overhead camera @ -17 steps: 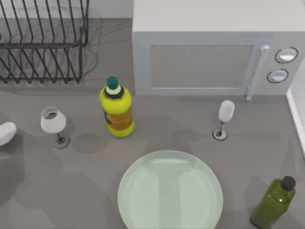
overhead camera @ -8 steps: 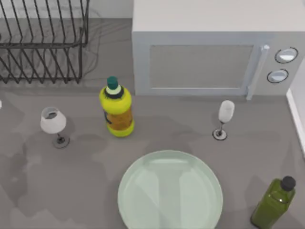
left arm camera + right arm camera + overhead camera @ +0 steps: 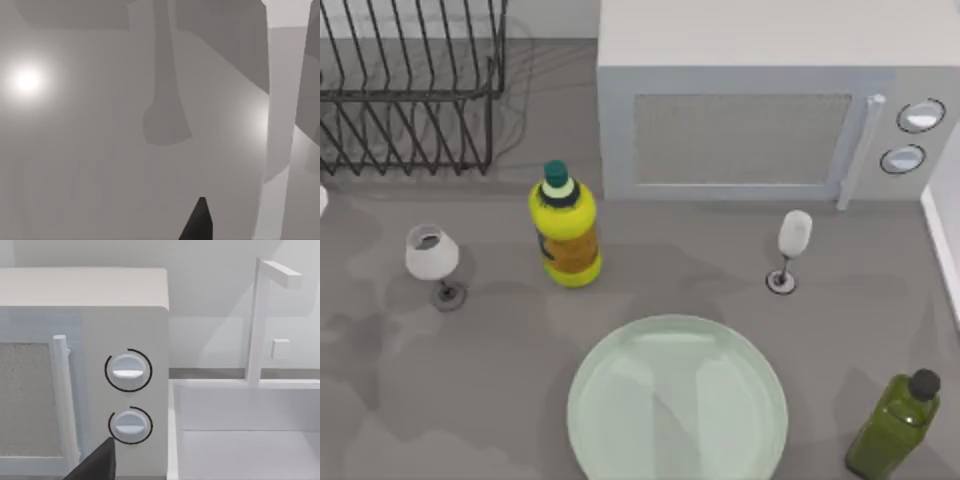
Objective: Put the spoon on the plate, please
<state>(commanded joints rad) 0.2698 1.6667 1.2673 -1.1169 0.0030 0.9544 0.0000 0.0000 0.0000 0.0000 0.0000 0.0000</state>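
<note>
The pale-green plate (image 3: 677,400) lies flat at the front middle of the table, with nothing on it. The spoon is out of view. A dark tip of my left gripper (image 3: 198,224) hangs over bare grey tabletop crossed by shadows. A white bit of my left arm (image 3: 322,200) peeks in at the table's left edge. A dark tip of my right gripper (image 3: 97,464) shows in front of the microwave's two knobs (image 3: 128,371), far from the plate.
A yellow bottle (image 3: 564,228) and a wine glass (image 3: 432,256) stand left of the plate, a second glass (image 3: 793,240) back right, a green bottle (image 3: 895,425) front right. A wire rack (image 3: 410,85) and microwave (image 3: 760,100) line the back. A white sink (image 3: 240,440) is at the right.
The white part of my left arm at the table's left edge has drawn back and up, almost out of the top view. The shadows on the left of the table have shifted.
</note>
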